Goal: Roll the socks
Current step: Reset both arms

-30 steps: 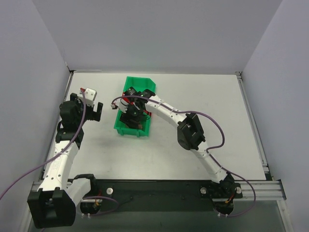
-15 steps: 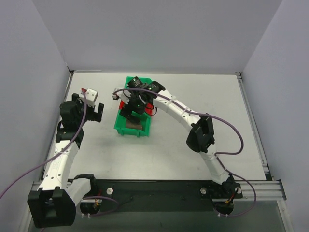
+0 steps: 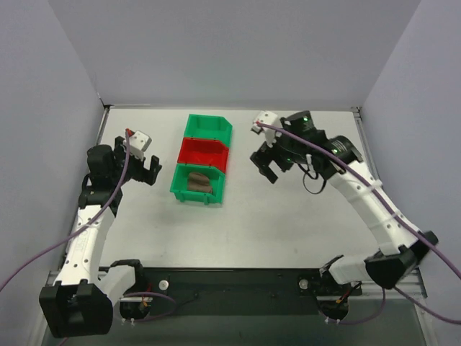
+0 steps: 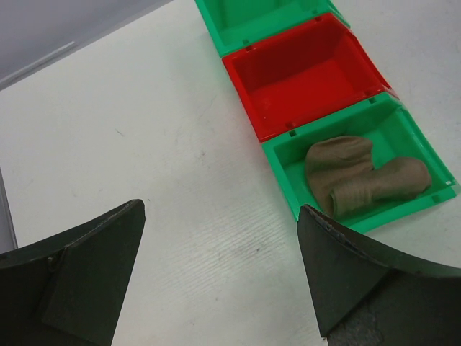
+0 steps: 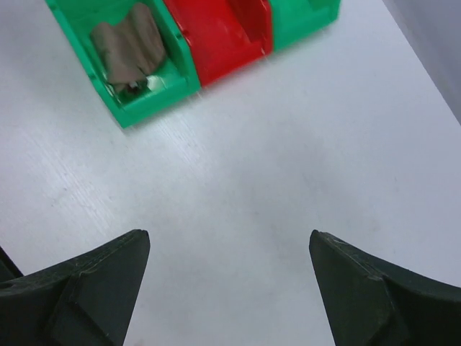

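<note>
Where three small plastic bins stand end to end in a row on the white worktop, we find the tan-brown knit socks lying inside the green open-topped bin nearest the arm bases. In the left wrist view they show as a soft bundle of two lobes side by side, covering much of that bin's floor. In the right wrist view a small dark patch sits at one end of the bundle, too small for us to say what it is. Nothing is touching the socks.

Just behind that bin, and touching it, stands a red plastic bin of the same shape. Beyond the red one is a second green plastic bin, the farthest from the bases.

To the left of the row we see the left claw, near the bins but apart from them. Its dark fingers are spread wide with only bare worktop between them, and its camera faces the bins.

The right claw is well to the right of the row, over bare worktop. Its two fingers are likewise spread wide and grip nothing. In its own view the bins lie at the far upper left.

A purple cable runs along each white arm.
</note>
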`<state>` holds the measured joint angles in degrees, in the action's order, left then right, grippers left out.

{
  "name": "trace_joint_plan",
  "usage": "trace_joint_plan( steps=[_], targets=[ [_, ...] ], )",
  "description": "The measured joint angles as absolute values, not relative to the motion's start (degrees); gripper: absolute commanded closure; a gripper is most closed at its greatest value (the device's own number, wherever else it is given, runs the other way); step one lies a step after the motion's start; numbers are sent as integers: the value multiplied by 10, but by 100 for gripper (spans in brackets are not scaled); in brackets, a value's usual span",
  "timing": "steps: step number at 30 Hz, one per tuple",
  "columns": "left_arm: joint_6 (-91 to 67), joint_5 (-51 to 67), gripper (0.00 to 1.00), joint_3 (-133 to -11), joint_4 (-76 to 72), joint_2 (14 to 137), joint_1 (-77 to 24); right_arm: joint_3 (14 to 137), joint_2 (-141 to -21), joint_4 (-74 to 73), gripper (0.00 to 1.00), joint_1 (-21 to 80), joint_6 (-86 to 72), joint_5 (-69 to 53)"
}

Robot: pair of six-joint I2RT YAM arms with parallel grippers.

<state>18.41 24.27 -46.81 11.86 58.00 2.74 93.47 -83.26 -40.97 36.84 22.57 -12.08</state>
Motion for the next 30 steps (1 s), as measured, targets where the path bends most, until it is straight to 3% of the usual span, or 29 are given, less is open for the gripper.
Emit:
trace_joint_plan(
  steps=[6,14,30],
  targets=[
    [199,285,3,-479,165,531,29,736,-602,-375,0,272,195,-130],
    [222,342,3,-493,228,442,31,650,-397,-368,0,270,178,-170],
    [247,386,3,-512,298,417,31,605,-359,-374,0,271,178,-230]
  ],
)
